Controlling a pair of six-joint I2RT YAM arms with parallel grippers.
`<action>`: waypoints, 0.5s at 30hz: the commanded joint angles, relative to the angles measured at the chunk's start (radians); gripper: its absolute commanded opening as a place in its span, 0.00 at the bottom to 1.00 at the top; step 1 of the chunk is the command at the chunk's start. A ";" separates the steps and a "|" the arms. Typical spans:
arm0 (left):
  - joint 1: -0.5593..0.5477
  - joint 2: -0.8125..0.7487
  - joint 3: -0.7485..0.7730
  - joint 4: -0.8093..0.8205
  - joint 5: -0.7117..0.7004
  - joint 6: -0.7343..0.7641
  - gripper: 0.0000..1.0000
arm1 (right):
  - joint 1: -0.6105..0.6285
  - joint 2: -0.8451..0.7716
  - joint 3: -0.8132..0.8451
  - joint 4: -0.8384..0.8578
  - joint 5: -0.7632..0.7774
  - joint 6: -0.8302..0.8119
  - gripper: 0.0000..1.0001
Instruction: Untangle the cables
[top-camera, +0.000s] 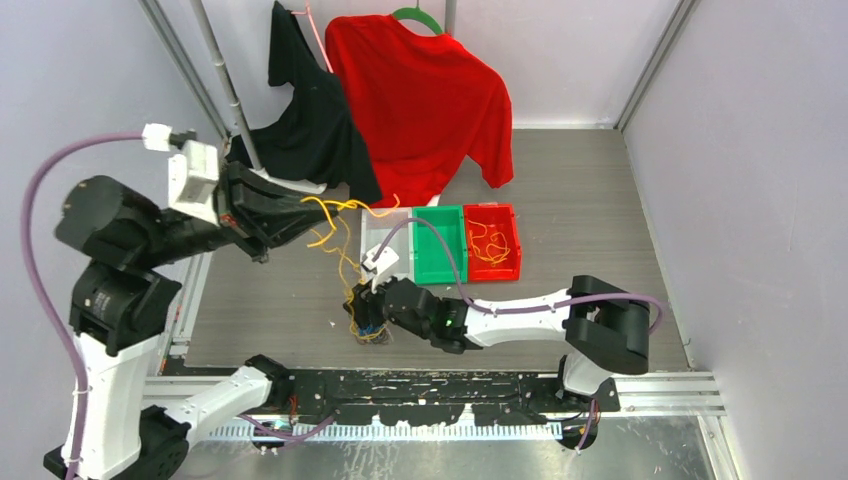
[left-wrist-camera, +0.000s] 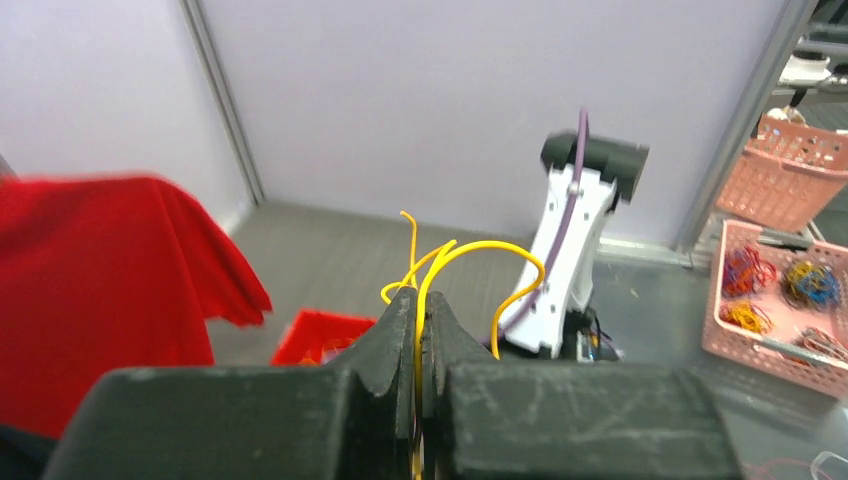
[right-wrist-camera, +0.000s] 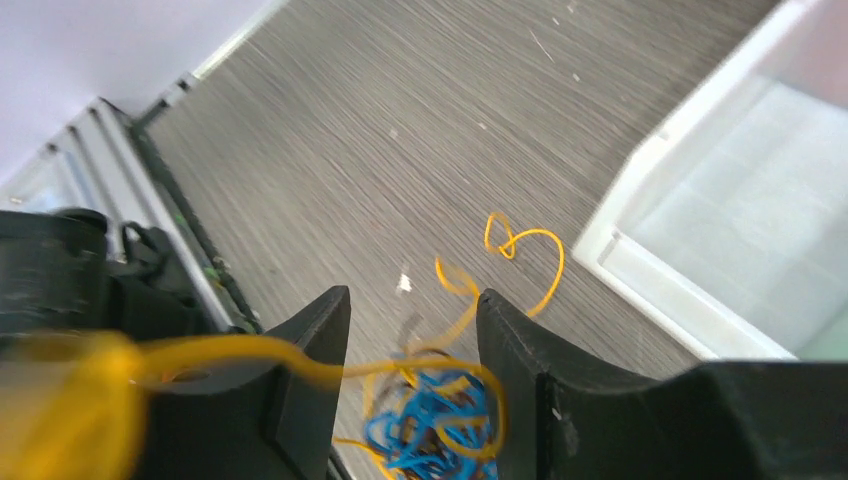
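Seen from above: two robot arms over a grey table (top-camera: 580, 180), at work on a knot of thin cables (right-wrist-camera: 430, 430) near the table's front edge. High on the left, the left gripper (top-camera: 298, 208) clamped shut on a single yellow cable (left-wrist-camera: 495, 243), with that strand looping down toward the knot. Low over the knot, the right gripper (right-wrist-camera: 410, 310) with jaws apart and nothing gripped. Blue and yellow strands bunched just below its tips, and one yellow strand draped across one of its fingers (right-wrist-camera: 325, 320). Beyond the knot, a white tray (top-camera: 392, 228), a green tray (top-camera: 432, 240) and a red tray (top-camera: 515, 240) side by side, the red one holding some yellow cable. At the back, a red shirt (top-camera: 420, 100) and a black shirt (top-camera: 300, 130) hanging.

Likely troubles from here, as a judgement only:
- Lifting the whole knot instead of freeing one strand, through pulling with nothing pinning it down.
- Cinching the knot tighter, through a hard pull against crossed loops.
- Snagging the draped strand on the open finger and dragging the knot sideways.
- Closing the right jaws on several strands at once, blue among them.
- Losing the thin yellow cable from the left grip under tension.
- Catching the lifted loop on the black shirt close by.
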 joint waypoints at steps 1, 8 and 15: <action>-0.002 0.037 0.177 0.039 0.013 0.013 0.00 | 0.005 0.015 -0.068 0.099 0.096 -0.013 0.54; -0.002 0.096 0.382 -0.008 -0.003 0.080 0.00 | 0.005 0.000 -0.186 0.178 0.136 0.034 0.54; -0.002 0.128 0.499 -0.013 -0.057 0.169 0.00 | 0.006 -0.037 -0.281 0.208 0.178 0.073 0.53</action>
